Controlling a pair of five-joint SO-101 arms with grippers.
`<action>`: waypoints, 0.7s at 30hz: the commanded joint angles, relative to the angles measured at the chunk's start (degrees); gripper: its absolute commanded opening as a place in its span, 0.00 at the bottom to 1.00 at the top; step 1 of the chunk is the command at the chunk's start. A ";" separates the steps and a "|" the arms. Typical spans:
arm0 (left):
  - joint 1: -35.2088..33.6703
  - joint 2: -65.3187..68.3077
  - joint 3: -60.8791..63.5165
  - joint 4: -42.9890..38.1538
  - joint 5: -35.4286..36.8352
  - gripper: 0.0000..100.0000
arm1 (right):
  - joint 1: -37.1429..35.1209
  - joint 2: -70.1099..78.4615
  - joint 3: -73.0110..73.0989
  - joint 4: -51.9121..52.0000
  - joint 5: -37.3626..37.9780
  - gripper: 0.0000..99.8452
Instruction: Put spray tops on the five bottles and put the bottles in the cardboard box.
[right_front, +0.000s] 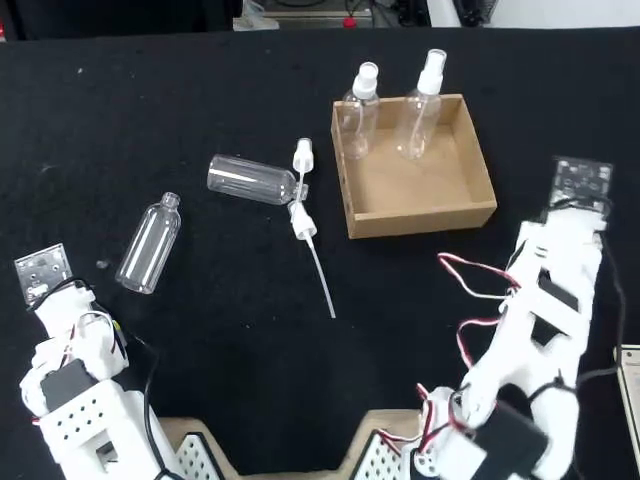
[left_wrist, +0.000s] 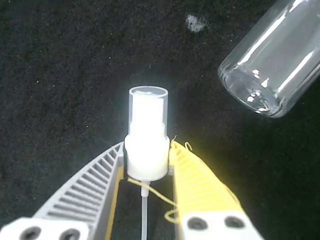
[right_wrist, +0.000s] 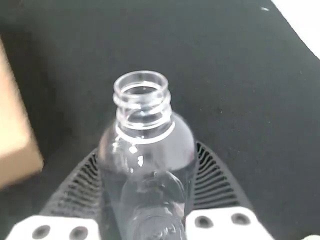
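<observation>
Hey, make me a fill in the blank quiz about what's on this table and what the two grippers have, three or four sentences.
1. The cardboard box holds ____ upright bottles with spray tops on.
2. The left gripper is shut on a spray ____.
3. The bottle in the right gripper has ____ spray top on its neck.
4. Outside the box, ____ bottles lie on their sides on the table.
Missing words: two; top; no; two.

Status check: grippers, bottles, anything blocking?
Left gripper jaws shut on spray top. Right gripper jaws shut on open bottle. Two capped bottles in cardboard box, two bare bottles on table.
</observation>
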 joint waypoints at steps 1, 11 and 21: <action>0.31 -0.62 -0.66 -0.53 0.26 0.07 | 2.64 2.95 -0.57 -8.26 -10.73 0.07; 0.31 -0.62 -0.66 -0.62 0.26 0.07 | 4.22 14.29 -0.22 -22.15 -18.02 0.07; 0.31 -0.62 -0.66 -0.70 0.26 0.07 | 4.31 18.24 1.80 -26.99 -17.85 0.07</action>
